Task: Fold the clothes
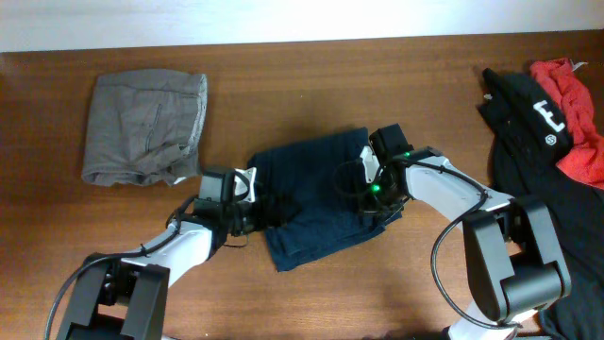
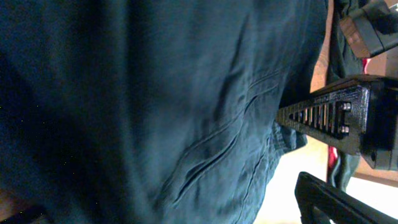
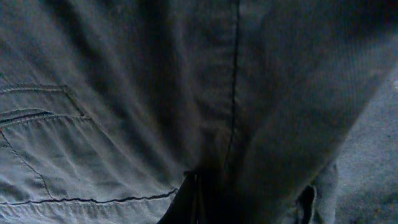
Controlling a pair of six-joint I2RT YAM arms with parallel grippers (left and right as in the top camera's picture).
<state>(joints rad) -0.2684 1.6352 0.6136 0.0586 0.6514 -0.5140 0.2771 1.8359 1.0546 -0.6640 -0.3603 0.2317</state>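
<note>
A dark navy garment point(image 1: 316, 198) lies partly folded in the middle of the table. My left gripper point(image 1: 257, 208) sits at its left edge. In the left wrist view the navy cloth point(image 2: 155, 112) fills most of the frame. My right gripper point(image 1: 375, 192) sits at the garment's right edge. In the right wrist view the cloth point(image 3: 155, 93) with a seam and a pocket fills the frame. Its folds run into the dark jaws point(image 3: 200, 198) at the bottom, which are closed on it.
A folded grey garment point(image 1: 146, 127) lies at the back left. A black garment point(image 1: 528, 132) and a red one point(image 1: 576, 104) are heaped at the right edge. A black ribbed gripper part point(image 2: 326, 115) shows at the right of the left wrist view.
</note>
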